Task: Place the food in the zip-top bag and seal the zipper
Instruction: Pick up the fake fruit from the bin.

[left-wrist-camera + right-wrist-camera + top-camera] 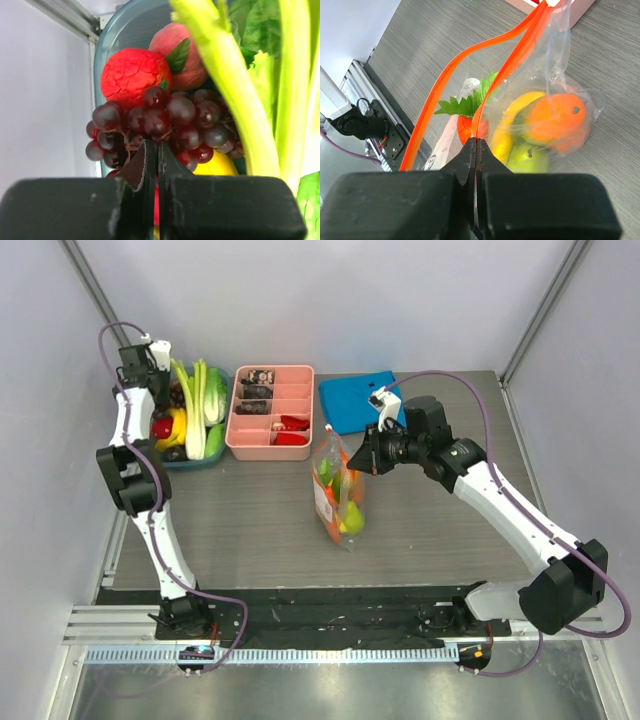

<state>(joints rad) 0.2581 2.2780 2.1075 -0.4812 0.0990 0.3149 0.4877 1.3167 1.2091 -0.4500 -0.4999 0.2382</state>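
Grey wood-grain desk (250,530), two arms bolted at the near edge. Right arm (500,490) reaches in to desk centre; left arm (140,470) stands over the far-left corner.

Pink compartment tray (232,430) far centre, blue cloth (350,400) just right of it. Teal bowl (125,30) left of the tray, touching or nearly.

Zip-top bag (570,60) stands upright at desk centre, just in front of the tray. Mouth is up and open, with the two sides of the zipper (450,85) spread apart. Inside: orange (557,120), yellow banana (512,117), green pear (525,157), and an orange-red piece with green leaves (465,107).

Rest of the food is in the bowl: leafy greens (235,90), red fruit (132,72), peach (175,40), grape bunch (170,125) on top.

Right pincer (474,145) is pressed together, pinching one side of the zipper.

Left pincer (152,150) is pressed together, tips at the lower edge of the grape bunch; cannot tell if a stem is caught.
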